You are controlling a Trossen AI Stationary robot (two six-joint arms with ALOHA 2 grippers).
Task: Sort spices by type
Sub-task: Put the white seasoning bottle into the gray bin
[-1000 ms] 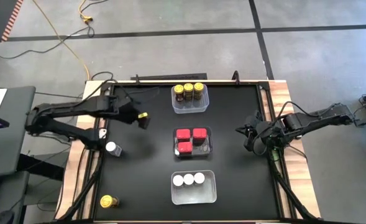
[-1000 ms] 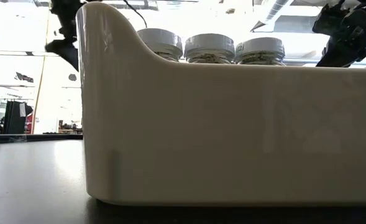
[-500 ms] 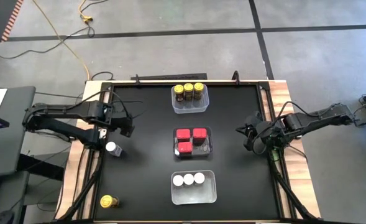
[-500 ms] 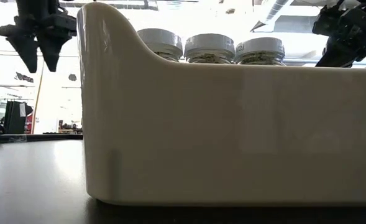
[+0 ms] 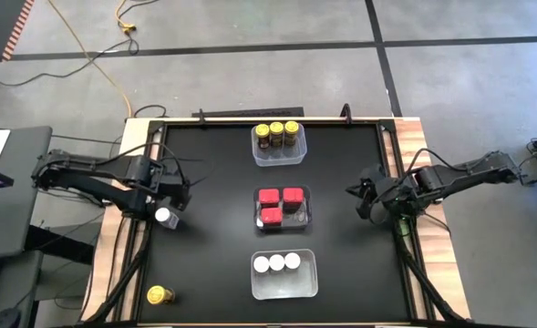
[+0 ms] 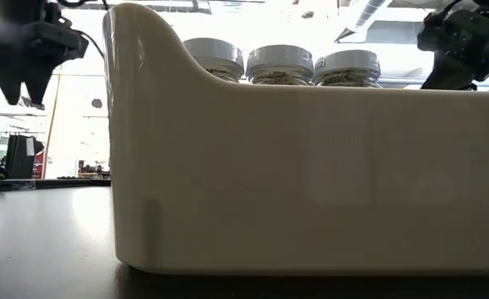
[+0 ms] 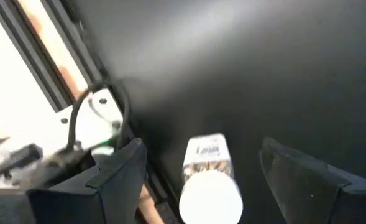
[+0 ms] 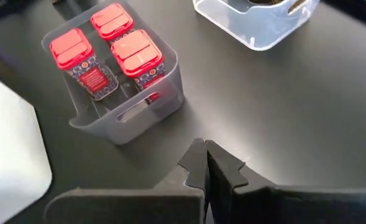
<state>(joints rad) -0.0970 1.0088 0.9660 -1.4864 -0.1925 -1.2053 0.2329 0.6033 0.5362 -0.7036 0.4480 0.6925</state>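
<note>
Hovering over the left edge of the worktop [image 5: 213, 182], left claw [image 5: 170, 211] spread apart and empty, poised straight above a lone white-capped jar [image 5: 164, 217] standing upright beside the rail. Framed neatly between the two dark fingers [image 7: 307, 180] in the wrist view, cap [image 7: 210, 199] nearest the lens. Right claw [image 5: 366, 202] pinched together, holding nothing, parked near the right edge.

Three tubs down the middle: yellow-capped jars [image 5: 276, 130] in the far tub [image 5: 279, 157], red tins [image 5: 277, 202] in the middle tub [image 5: 303, 219], three white-capped jars [image 5: 276, 262] in the near tub [image 5: 286, 284]. One stray yellow-capped jar [image 5: 160, 294] standing at the near left corner, well apart.

Best handled, probably, by dropping straight down, centred on the jar, closing just below the cap rather than on it (a smooth round body, likely to slip or tip if caught off-centre). Worth watching the rail close alongside. Then up clear of the tub wall before crossing to the near tub.
</note>
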